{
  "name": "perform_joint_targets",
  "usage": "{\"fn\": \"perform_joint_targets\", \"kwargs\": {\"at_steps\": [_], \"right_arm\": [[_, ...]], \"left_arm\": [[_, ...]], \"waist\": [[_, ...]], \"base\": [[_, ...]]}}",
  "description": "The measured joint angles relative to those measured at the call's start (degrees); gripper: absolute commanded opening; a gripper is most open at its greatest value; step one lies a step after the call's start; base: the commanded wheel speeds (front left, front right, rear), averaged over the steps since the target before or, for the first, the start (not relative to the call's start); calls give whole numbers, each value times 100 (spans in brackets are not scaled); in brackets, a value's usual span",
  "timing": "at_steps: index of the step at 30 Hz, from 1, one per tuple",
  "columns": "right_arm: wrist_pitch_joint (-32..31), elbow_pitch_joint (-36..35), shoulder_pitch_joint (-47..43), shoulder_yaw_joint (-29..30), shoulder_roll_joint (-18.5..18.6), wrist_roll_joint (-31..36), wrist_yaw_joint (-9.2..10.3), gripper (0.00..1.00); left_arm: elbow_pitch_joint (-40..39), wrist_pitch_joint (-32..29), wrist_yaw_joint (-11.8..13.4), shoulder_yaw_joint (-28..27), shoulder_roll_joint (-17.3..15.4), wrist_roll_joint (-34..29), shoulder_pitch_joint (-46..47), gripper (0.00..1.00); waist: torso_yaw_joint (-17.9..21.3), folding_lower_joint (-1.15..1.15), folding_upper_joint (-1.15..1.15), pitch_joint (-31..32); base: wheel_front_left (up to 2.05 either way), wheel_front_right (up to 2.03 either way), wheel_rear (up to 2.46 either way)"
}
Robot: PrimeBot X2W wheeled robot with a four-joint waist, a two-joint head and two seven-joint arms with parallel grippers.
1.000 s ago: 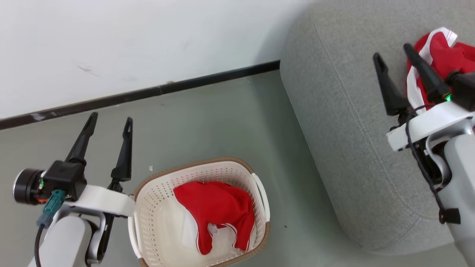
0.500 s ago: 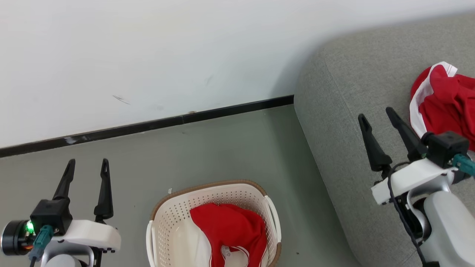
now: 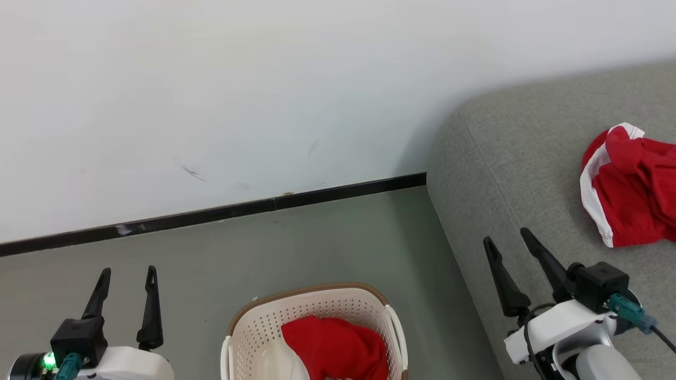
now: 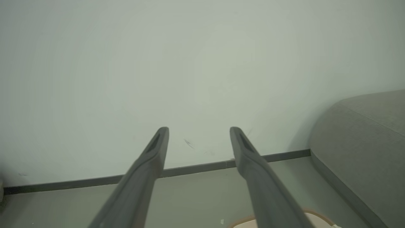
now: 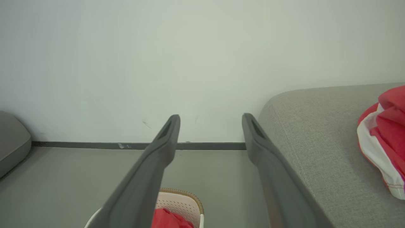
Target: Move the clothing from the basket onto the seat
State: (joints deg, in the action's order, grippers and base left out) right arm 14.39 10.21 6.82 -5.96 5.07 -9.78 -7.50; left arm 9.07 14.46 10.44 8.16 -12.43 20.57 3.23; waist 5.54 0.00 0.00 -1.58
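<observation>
The left gripper (image 3: 129, 269) and the right gripper (image 3: 505, 235) both stand wide open, holding nothing. The left hangs over the floor (image 3: 317, 243) beside the basket (image 3: 306, 289), which holds a red garment (image 3: 335, 348). The right hangs over the edge of the seat (image 3: 528, 174), where a red-and-white garment (image 3: 634, 195) lies apart from its fingers. A strip of floor separates basket and seat, and behind them a white wall (image 3: 264, 105) meets black skirting (image 3: 237, 211).

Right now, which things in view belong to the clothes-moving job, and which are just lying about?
Job: basket; red garment inside it; seat; red-and-white garment lying on the seat.
Not part of it: wall; black baseboard; floor; grey cushion at the right wrist view's left edge.
</observation>
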Motion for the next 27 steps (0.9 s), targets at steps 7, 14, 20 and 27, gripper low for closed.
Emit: {"fn": "perform_joint_targets", "kwargs": {"at_steps": [7, 14, 20, 27], "right_arm": [[0, -200, -328, 2, -46, 286, 0, 100], [0, -314, -684, -7, -137, 394, 0, 100], [0, -442, -879, -15, -167, 519, 0, 100], [0, -590, -1007, -8, -181, 526, 0, 100]], "left_arm": [[55, 0, -7, -97, 34, -48, -163, 100], [138, 0, -59, -101, 104, -148, -405, 100], [138, 0, -129, -122, 131, -166, -506, 100], [138, 0, -201, -160, 144, -207, -510, 100]], "waist": [[-16, 0, 0, 222], [-2, 0, 0, 387], [33, 0, 0, 452], [33, 0, 0, 431]], "base": [[0, 0, 0], [0, 0, 0], [0, 0, 0], [0, 0, 0]]}}
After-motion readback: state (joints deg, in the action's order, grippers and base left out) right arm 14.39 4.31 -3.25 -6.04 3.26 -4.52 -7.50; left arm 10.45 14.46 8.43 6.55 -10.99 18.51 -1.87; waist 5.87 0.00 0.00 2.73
